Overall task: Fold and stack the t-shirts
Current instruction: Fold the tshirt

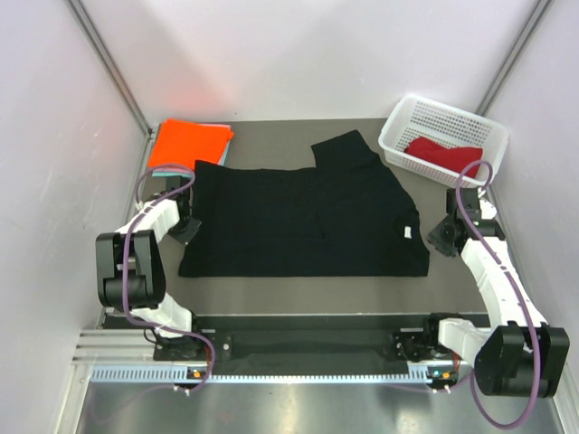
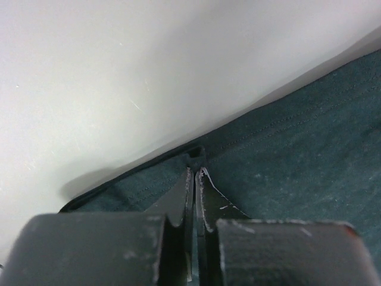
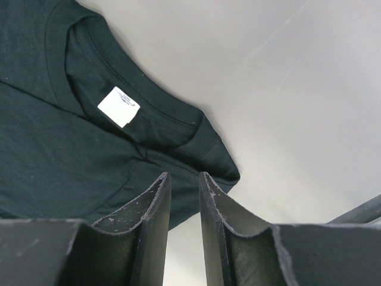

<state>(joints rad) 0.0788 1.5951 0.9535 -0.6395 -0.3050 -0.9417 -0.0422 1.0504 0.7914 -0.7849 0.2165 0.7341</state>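
Two pincers flank the black tee (image 1: pixel 298 221), spread across the middle of the desk (image 1: pixel 298 294). The left pincer (image 2: pixel 194 173) is clamped tight at the hem corner, though I cannot tell if cloth is caught. The right pincer (image 3: pixel 183 176) stands narrowly parted and empty beside the collar end. This looks like the lengthwise fold on the black tee. Next the right needs a grip there, then both lift together. The orange tee (image 1: pixel 188 143) waits folded far left and the red tee (image 1: pixel 443 154) lies in the basket (image 1: pixel 398 131).

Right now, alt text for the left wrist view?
The left end effector is shut, its tips at the hemmed edge of the black t-shirt, which fills the right of the frame. Pale table fills the upper left.
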